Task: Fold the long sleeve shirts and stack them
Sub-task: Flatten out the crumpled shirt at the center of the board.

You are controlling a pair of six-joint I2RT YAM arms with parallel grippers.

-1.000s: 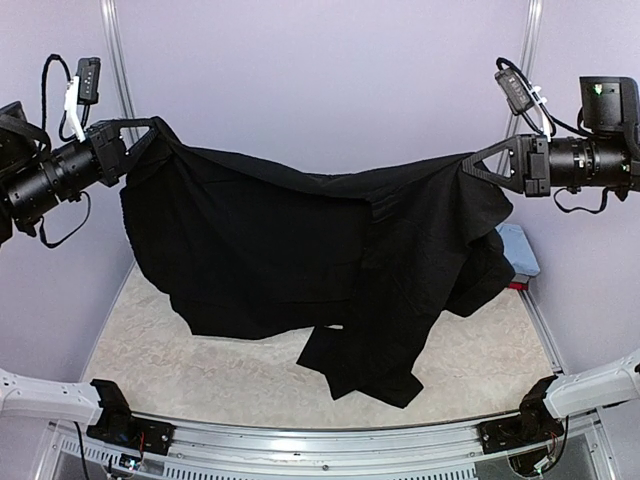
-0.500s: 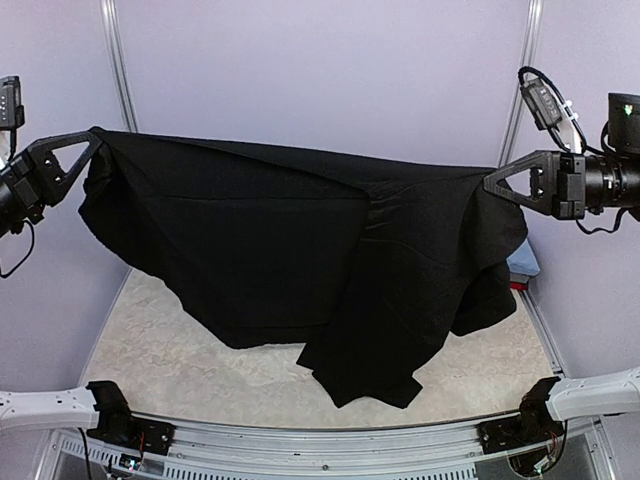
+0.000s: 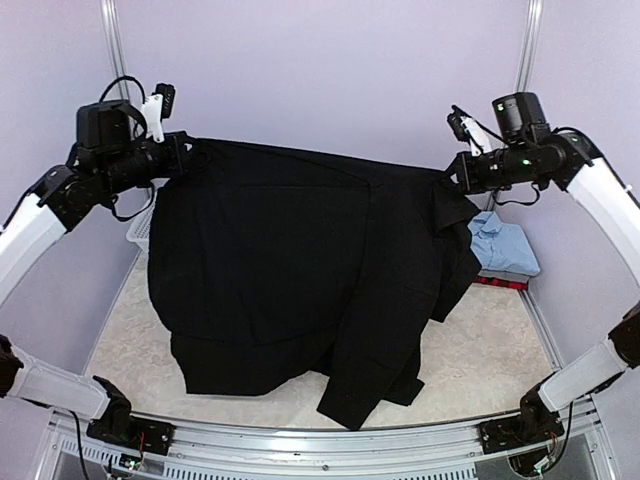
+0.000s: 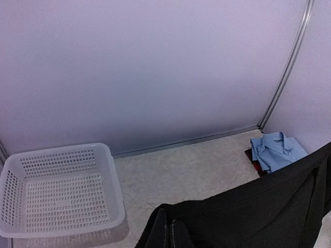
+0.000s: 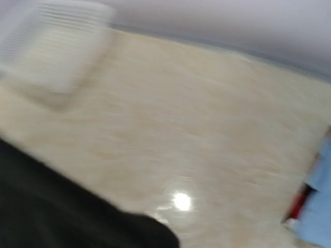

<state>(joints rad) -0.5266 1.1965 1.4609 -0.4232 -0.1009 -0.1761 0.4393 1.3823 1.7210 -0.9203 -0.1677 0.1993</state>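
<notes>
Your left hand and right hand both pinch the black shirt tight. You just swung it farther back, so I think it can be laid flat next.

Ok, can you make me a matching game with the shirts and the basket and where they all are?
Things:
1. black shirt
2. light blue shirt
3. red-and-black shirt
4. white basket

Places:
A. standing on the table at the far left
B. lying folded on top of a pile by the right wall
C. held up in the air, hanging spread wide
D. peeking out from under another shirt

Pairs: 1-C, 2-B, 3-D, 4-A
</notes>
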